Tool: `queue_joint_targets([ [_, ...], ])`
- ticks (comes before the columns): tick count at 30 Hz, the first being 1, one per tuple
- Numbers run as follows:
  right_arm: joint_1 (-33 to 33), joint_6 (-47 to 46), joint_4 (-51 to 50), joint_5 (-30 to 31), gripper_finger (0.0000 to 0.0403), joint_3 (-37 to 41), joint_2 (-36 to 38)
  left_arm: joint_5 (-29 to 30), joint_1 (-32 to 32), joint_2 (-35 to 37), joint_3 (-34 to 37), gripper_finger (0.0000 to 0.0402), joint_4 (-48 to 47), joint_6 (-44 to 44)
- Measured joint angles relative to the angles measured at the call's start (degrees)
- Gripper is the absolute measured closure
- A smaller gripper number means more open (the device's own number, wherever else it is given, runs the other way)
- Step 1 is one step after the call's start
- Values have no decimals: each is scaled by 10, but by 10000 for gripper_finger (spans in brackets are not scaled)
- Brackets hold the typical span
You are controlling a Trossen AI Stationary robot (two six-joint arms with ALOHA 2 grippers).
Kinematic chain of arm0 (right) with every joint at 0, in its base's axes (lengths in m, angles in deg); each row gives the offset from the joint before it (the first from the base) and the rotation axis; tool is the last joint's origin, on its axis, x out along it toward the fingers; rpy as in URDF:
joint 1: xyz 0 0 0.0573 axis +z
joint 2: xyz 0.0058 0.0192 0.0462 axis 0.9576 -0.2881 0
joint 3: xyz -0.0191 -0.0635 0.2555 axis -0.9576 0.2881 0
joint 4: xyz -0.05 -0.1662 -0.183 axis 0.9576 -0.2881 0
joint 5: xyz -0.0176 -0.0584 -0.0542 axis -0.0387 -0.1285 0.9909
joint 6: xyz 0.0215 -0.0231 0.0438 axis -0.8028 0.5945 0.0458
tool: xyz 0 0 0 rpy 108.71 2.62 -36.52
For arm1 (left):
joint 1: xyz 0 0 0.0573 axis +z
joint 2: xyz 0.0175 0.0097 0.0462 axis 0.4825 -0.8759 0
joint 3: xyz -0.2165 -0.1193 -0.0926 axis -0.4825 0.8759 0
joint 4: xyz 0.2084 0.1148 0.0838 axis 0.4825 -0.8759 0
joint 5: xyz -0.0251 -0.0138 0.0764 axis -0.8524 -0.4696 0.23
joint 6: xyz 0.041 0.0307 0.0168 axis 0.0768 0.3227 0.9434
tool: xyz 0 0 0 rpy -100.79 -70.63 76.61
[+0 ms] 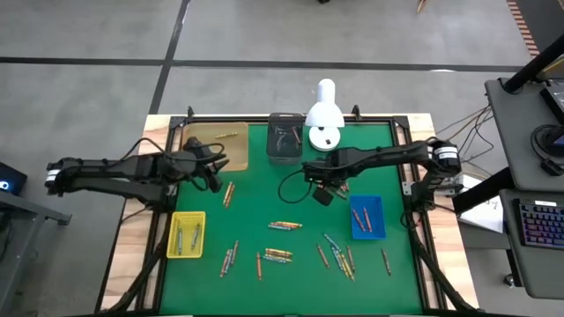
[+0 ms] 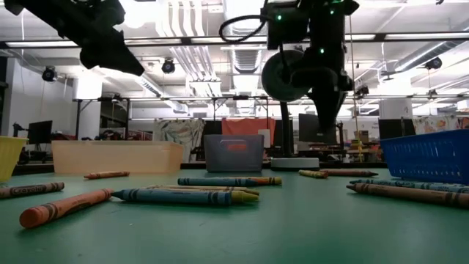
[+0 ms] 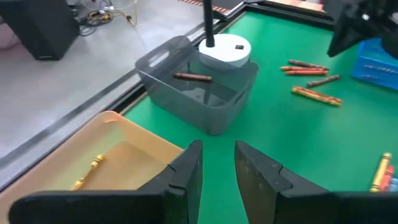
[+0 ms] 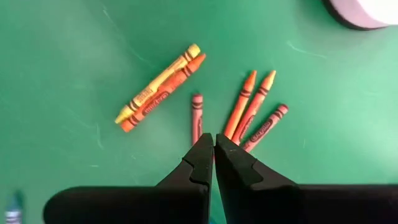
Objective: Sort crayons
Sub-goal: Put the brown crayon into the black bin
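Crayons (image 4: 239, 115) lie under the pressed-together right gripper (image 4: 214, 148); it should spread before descending on one, while the left gripper (image 3: 217, 163), jaws slightly spread and empty, waits by the tan tray (image 3: 134, 149).

You've got four trays on the mat: a yellow tray (image 1: 187, 234), a blue tray (image 1: 367, 217), a tan tray (image 1: 215, 147), a grey tray (image 1: 285, 138). Loose crayons (image 1: 285, 225): roughly two dozen, scattered low in frame. One white lamp (image 1: 324, 115), two arms.

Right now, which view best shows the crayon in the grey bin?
Left wrist view: the brown crayon lies plainly inside the grey bin. High view shows only a faint sliver; low view hides it behind the wall; right wrist view misses the bin.
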Motion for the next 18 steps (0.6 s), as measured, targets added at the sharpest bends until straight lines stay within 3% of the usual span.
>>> queue_joint_targets([
  [10, -8, 80, 2, -14, 388, 0, -39, 0, 15, -11, 0, 326, 19, 29],
  [14, -21, 99, 5, -58, 364, 6, -44, 0, 15, -11, 0, 326, 23, 32],
  [18, -24, 109, 7, -61, 324, 7, -45, 0, 16, -11, 0, 326, 24, 32],
])
